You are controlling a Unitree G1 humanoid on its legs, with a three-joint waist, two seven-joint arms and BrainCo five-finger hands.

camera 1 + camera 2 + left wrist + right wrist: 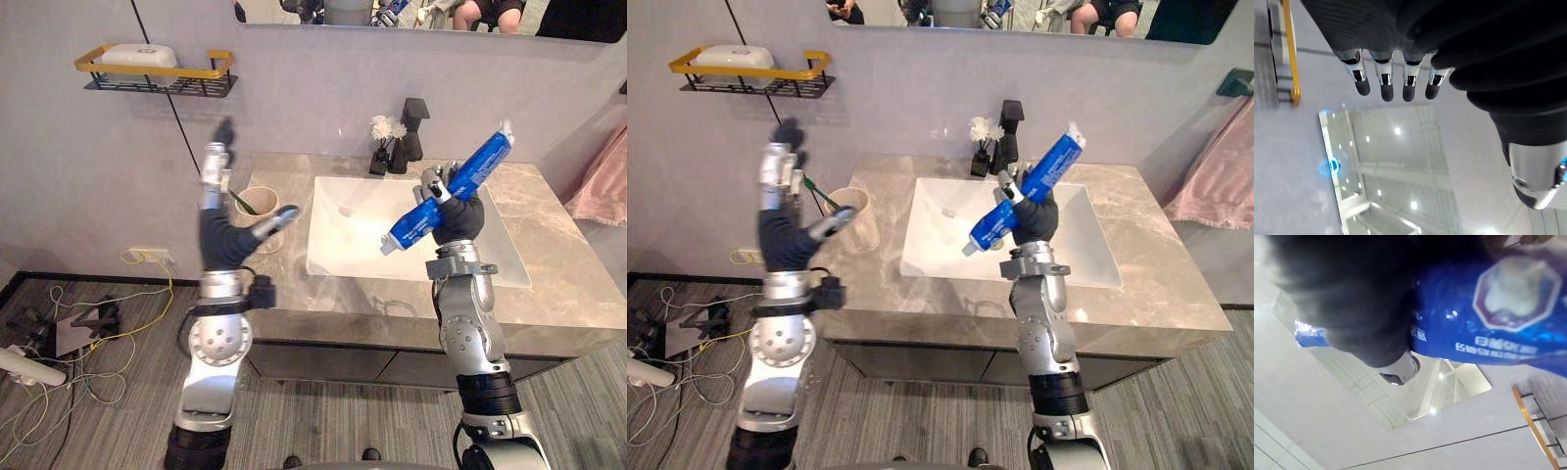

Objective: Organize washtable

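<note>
My right hand (453,210) is raised above the white sink (343,233) and is shut on a blue toothpaste tube (449,191), which tilts with its cap end low toward the left; the tube's blue body (1488,313) also shows in the right wrist view. My left hand (223,220) is lifted upright in front of the wall, fingers (1383,81) straight and thumb spread, holding nothing. Just behind it stands a beige cup (259,202) with a green toothbrush (820,194) in it, on the marble washtable (549,264).
A black tap (412,132) and a small vase of white flowers (384,137) stand behind the sink. A yellow-rimmed wall shelf (157,70) holds a white soap box (139,55). A pink towel (600,181) hangs at the right. Loose cables (69,333) lie on the floor at the left.
</note>
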